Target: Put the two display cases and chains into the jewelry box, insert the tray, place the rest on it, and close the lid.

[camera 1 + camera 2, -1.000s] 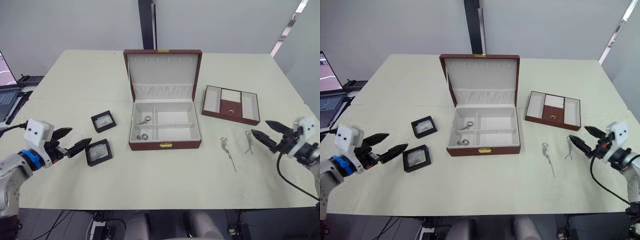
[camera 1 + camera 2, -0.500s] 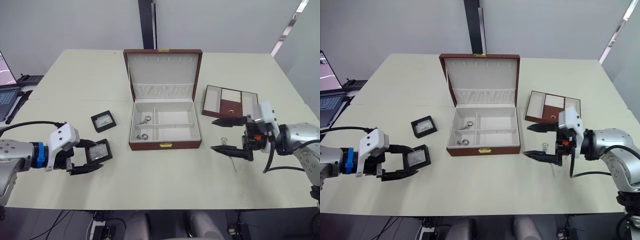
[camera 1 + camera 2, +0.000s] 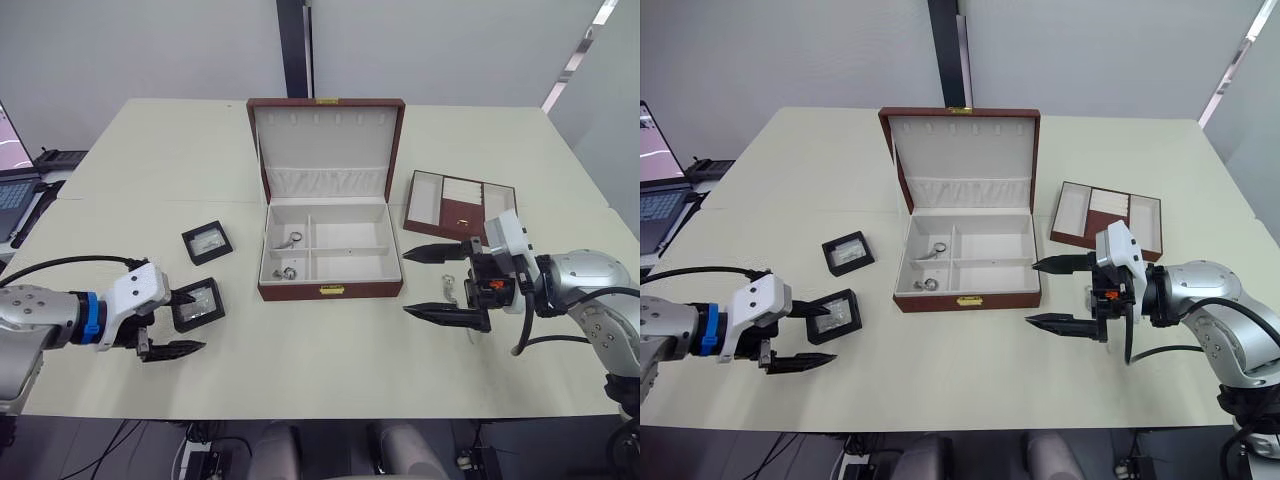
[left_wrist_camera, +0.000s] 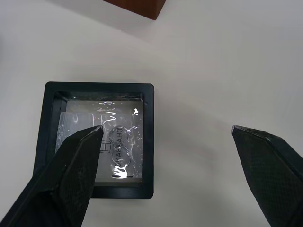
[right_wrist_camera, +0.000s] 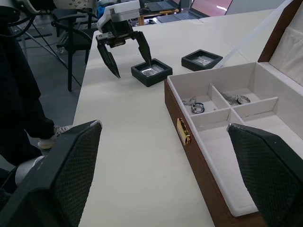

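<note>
At table centre sits the box [image 3: 327,235], lid up, its bottom compartments showing a couple of small metal pieces in the left-hand cells. At its 3 o'clock lies the tray [image 3: 462,208], not yet inserted, and at the box's 9 o'clock, well apart from it, is the far case [image 3: 207,242]. At 8 o'clock from the box lies the near case [image 3: 198,305], a flat black square with a clear window, flat on the table [image 3: 320,380].

The left gripper [image 3: 180,322] has its fingers spread wide, and this is the relation that matters: one fingertip hangs over the near case's window while the other stands off the case's edge over bare table, so the case lies toward 12 o'clock of the gap's middle, not centred. In the left wrist view one finger [image 4: 71,165] overlaps the window and the other is clear of the frame. My judgement is that the gripper must shift toward the case to straddle it across its flat sides before closing.

The right gripper [image 3: 438,282] is also wide apart and holds nothing; it hovers at 4 o'clock from the box, with a chain [image 3: 450,290] on the table just beside it. Left arm is nearer both cases; right arm is nearer the chain and tray
</note>
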Robot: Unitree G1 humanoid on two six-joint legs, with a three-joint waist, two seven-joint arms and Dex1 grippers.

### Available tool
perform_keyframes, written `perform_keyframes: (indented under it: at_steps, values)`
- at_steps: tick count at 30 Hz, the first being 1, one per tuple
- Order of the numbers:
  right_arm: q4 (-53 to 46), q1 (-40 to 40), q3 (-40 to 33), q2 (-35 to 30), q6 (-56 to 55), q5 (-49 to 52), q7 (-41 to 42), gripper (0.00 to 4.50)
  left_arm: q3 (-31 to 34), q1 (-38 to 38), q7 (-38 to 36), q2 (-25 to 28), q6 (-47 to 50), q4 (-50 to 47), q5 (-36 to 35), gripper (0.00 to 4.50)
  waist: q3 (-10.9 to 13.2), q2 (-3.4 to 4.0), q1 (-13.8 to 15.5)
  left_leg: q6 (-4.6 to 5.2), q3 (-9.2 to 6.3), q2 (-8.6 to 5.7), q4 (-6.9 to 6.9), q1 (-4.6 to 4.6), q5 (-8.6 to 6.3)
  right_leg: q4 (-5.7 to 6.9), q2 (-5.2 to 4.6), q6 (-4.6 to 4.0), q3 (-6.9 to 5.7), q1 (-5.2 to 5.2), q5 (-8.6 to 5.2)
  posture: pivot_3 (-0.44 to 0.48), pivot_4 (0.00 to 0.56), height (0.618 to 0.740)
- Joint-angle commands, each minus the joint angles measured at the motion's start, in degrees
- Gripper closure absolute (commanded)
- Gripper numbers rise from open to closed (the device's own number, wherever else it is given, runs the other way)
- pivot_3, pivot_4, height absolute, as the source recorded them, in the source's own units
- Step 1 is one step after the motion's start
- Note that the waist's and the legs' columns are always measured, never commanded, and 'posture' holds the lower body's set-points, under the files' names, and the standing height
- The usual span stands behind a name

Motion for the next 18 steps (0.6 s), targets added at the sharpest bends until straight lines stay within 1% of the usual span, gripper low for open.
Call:
perform_keyframes:
  at_steps: [1,4,7,10,12,13,14,15,16,18]
  values:
    - [-1.48,0.35,-1.62,-0.35,-0.77,0.19,-0.45,0.00,0.24,-0.71,0.00,-0.43,-0.49,0.40,-0.21,0.01,0.00,0.00,0.00,0.00,0.00,0.00,0.00,0.00,0.00,0.00,0.00,0.00,0.00,0.00,0.00,0.000,0.150,0.740]
    - [-1.72,1.10,-1.81,-0.58,-0.90,0.18,-0.54,0.00,-0.07,-0.92,-0.09,-0.53,-0.86,0.86,0.16,0.63,0.00,0.00,0.00,0.00,0.00,0.00,0.00,0.00,0.00,0.00,0.00,0.00,0.00,0.00,0.00,0.000,0.150,0.740]
    - [-1.72,1.62,-1.88,-0.72,-1.14,0.00,-0.67,0.00,-0.33,-1.02,-0.01,-0.62,-1.16,1.40,0.51,1.51,0.00,0.00,-0.02,0.00,-0.01,0.00,0.00,0.00,0.00,0.00,0.00,0.00,0.00,0.00,0.00,0.000,0.150,0.740]
    - [-1.74,1.80,-1.82,-0.69,-1.30,-0.12,-0.84,0.00,-0.67,-1.06,0.05,-0.69,-1.67,2.05,1.09,2.58,0.00,0.00,-0.02,0.00,-0.01,0.00,0.00,0.00,0.00,0.00,0.00,0.00,-0.01,0.00,0.00,0.000,0.150,0.740]
    - [-1.70,1.93,-1.77,-0.68,-1.45,-0.26,-0.89,0.00,-0.81,-1.05,0.07,-0.66,-1.88,2.29,1.24,3.19,0.00,0.00,-0.02,0.00,-0.01,0.00,0.00,0.00,0.00,0.00,0.00,0.00,0.00,0.00,0.00,0.000,0.150,0.740]
    - [-1.67,1.97,-1.76,-0.71,-1.53,-0.34,-0.87,0.00,-0.90,-1.10,0.07,-0.61,-2.02,2.49,1.33,3.62,0.00,0.00,-0.02,0.00,-0.01,0.00,0.00,0.00,0.00,0.00,0.00,0.00,-0.01,0.00,0.00,0.000,0.150,0.740]
    - [-1.64,1.99,-1.78,-0.73,-1.59,-0.38,-0.88,0.00,-1.00,-1.18,0.14,-0.59,-2.22,2.76,1.51,3.84,0.00,0.00,-0.01,0.00,-0.01,0.00,0.00,0.00,0.00,0.00,0.00,0.00,-0.01,0.00,0.00,0.000,0.150,0.740]
    - [-1.59,1.98,-1.80,-0.75,-1.64,-0.40,-0.87,0.00,-1.09,-1.28,0.17,-0.59,-2.38,2.99,1.65,4.19,0.00,0.00,-0.01,0.00,-0.01,0.00,0.00,0.00,0.00,0.00,0.00,0.00,-0.01,0.00,0.00,0.000,0.150,0.740]
    - [-1.55,1.94,-1.79,-0.75,-1.70,-0.43,-0.90,0.00,-1.16,-1.41,0.18,-0.63,-2.49,3.24,1.70,4.43,0.00,0.00,-0.01,0.00,-0.01,0.00,0.00,0.00,0.00,0.00,0.00,0.00,-0.01,0.00,0.00,0.000,0.150,0.740]
    - [-1.50,1.84,-1.74,-0.74,-1.82,-0.50,-1.00,0.00,-1.30,-1.66,0.19,-0.72,-2.73,3.58,1.74,4.49,0.00,0.00,-0.02,0.00,0.00,0.00,0.00,0.00,0.00,0.01,0.00,0.00,0.00,0.00,0.00,0.000,0.150,0.740]
